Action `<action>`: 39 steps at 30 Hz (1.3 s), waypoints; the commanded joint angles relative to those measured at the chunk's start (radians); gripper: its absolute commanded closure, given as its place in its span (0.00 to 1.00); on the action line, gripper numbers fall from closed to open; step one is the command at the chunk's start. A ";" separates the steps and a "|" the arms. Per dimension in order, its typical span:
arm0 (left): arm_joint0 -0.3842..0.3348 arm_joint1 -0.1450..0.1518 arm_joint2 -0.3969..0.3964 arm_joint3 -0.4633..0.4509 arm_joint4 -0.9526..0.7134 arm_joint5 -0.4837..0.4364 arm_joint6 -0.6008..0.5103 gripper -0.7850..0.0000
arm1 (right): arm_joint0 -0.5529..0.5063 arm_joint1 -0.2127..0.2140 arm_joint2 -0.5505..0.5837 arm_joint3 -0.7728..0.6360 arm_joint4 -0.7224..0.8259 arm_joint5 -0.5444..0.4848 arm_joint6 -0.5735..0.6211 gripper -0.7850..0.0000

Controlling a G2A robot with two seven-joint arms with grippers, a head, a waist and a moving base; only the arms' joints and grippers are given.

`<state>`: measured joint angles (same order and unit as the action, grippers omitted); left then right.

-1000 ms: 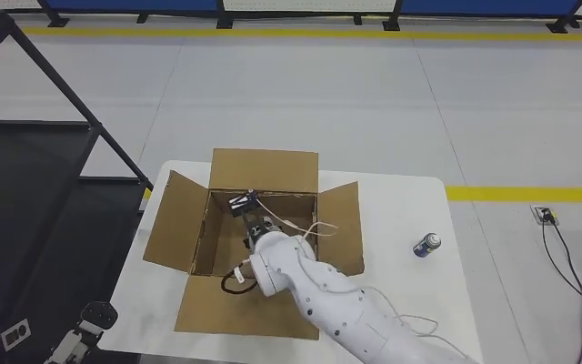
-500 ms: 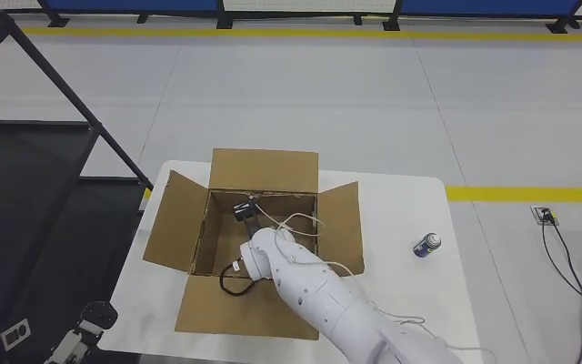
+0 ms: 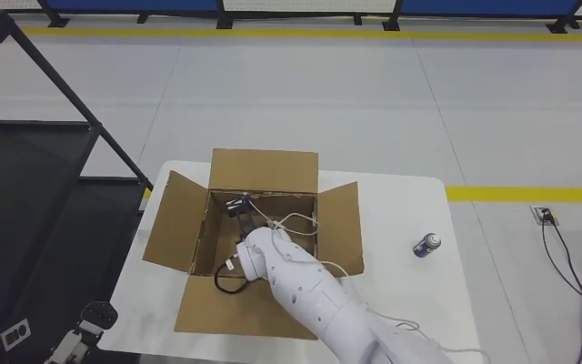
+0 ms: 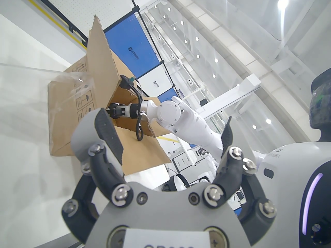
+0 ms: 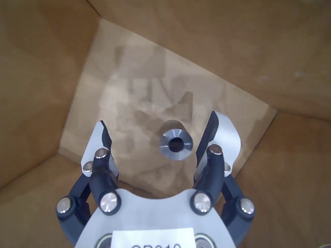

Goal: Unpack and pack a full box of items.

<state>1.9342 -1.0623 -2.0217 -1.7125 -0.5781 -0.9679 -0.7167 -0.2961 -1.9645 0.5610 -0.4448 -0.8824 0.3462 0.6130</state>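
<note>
Overhead, two wrists; common box [image 3: 264, 168]

yellow floor stripe [image 3: 514, 193] right of white table [image 3: 400, 214]; black frame [image 3: 73, 99] left.

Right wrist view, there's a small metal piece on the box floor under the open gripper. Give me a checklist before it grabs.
1. Right gripper open: ok.
2. Metal piece lined up between its fingers: ok.
3. Fingers low enough to grip it: cannot tell.
4. Box flaps folded out, clear of the arm: ok.
5. Left gripper open and outside the box: ok.
6. Bare table beside the can for set-down: ok.
</note>
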 commanded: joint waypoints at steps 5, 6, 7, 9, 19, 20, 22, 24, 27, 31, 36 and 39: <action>0.000 0.000 0.000 0.000 0.000 0.000 0.000 0.00 | -0.090 0.066 0.050 -0.253 -0.079 0.000 -0.013 0.07; 0.000 0.000 0.000 0.000 0.000 0.000 0.000 0.00 | -0.121 0.086 0.064 -0.327 -0.112 0.007 -0.006 0.08; 0.000 0.000 0.000 0.000 0.000 0.000 0.000 0.00 | -0.160 0.108 0.079 -0.415 -0.149 0.011 0.006 0.07; 0.000 0.000 0.000 0.000 0.000 0.000 0.000 0.00 | -0.259 0.158 0.122 -0.621 -0.247 0.014 0.046 0.06; 0.000 0.000 0.000 0.000 0.000 0.000 0.000 0.00 | -0.919 0.352 0.380 -1.624 -0.659 -0.313 0.181 0.08; 0.000 0.000 0.000 0.000 0.000 0.000 0.000 0.00 | -0.973 0.362 0.404 -1.682 -0.663 -0.345 0.166 0.06; 0.000 0.000 0.000 0.000 0.000 0.000 0.000 0.00 | -1.069 0.379 0.457 -1.783 -0.659 -0.411 0.158 0.04; 0.000 0.000 0.000 0.000 0.000 0.000 0.000 0.00 | -1.154 0.394 0.518 -1.863 -0.646 -0.458 0.137 0.00; 0.000 0.000 0.000 0.000 0.000 0.000 0.000 0.00 | -1.252 0.411 0.616 -1.905 -0.591 -0.535 0.074 0.00; 0.000 0.000 0.000 0.000 0.000 0.000 0.000 0.00 | -1.347 0.435 0.771 -1.905 -0.458 -0.700 0.022 0.00; 0.000 0.000 0.000 0.000 0.000 0.000 0.000 0.00 | -1.399 0.448 0.881 -1.905 -0.384 -0.769 0.007 0.00; 0.000 0.000 0.000 0.000 0.000 0.000 0.000 0.00 | -1.399 0.448 0.881 -1.905 -0.384 -0.769 0.007 0.00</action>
<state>1.9342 -1.0623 -2.0217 -1.7125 -0.5781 -0.9679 -0.7168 -1.6951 -1.5168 1.4423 -2.3500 -1.2663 -0.4233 0.6200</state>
